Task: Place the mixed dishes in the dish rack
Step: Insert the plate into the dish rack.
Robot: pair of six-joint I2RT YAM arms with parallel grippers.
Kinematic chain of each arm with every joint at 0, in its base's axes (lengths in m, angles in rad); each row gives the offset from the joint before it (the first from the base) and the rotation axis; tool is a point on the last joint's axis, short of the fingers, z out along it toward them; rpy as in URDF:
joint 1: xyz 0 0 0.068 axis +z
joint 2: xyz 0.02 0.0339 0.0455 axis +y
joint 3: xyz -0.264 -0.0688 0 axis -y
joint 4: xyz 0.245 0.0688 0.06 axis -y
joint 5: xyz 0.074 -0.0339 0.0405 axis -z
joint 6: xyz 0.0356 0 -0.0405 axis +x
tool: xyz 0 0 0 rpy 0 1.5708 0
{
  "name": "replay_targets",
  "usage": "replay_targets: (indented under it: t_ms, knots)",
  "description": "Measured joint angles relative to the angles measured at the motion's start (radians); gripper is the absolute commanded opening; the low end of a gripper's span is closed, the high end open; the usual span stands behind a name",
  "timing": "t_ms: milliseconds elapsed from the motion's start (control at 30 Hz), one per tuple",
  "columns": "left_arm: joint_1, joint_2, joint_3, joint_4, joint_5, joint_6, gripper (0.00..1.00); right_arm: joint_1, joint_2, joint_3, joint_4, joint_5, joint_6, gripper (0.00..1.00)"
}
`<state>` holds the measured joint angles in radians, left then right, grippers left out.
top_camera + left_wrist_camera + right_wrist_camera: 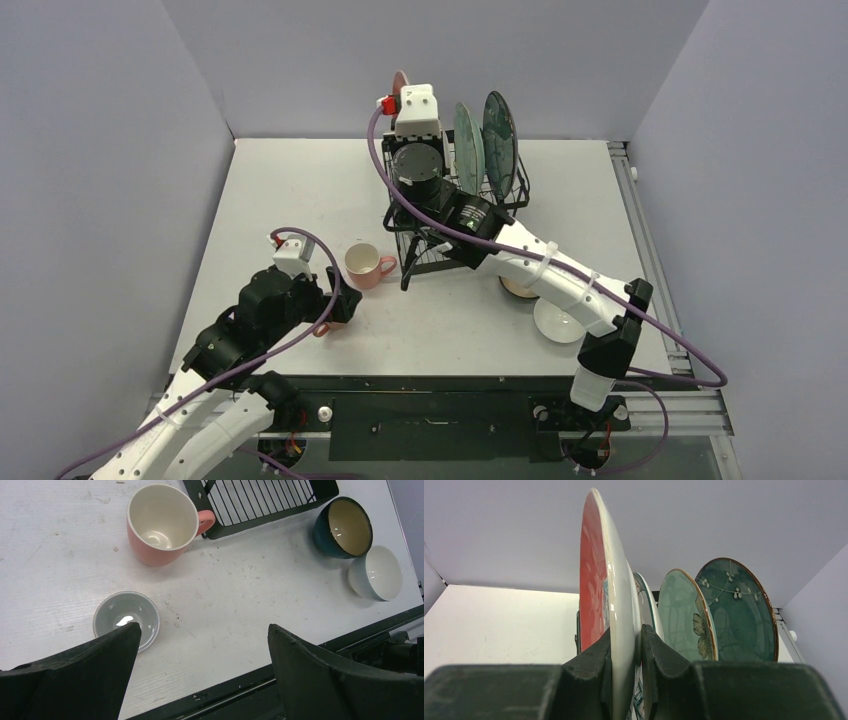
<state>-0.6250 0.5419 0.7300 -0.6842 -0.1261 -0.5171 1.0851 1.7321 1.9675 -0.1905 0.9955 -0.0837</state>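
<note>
Right jaws pinch the red-orange plate (594,580), upright on edge, red face left, at the dish rack (428,260) top centre, lower rim hidden behind them; left jaws hang wide open, lower left.

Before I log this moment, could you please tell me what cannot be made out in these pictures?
- Right wrist view: lower edge of the red-orange round plate, hidden between the right gripper's fingers; slotted or not, unclear.
- Top view: the black wire dish rack's plate slots, covered by the right arm.
- Left wrist view: the small pale round cup, partly behind the left gripper; handle unclear.
</note>
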Motion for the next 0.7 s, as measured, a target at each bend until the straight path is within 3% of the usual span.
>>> replay_targets:
  t_ms: [700]
  knots:
    - [0.020,0.000,-0.001,0.000,0.016,0.005,0.96,-0.079,0.066,0.024,-0.005,-0.032,-0.010,0.00]
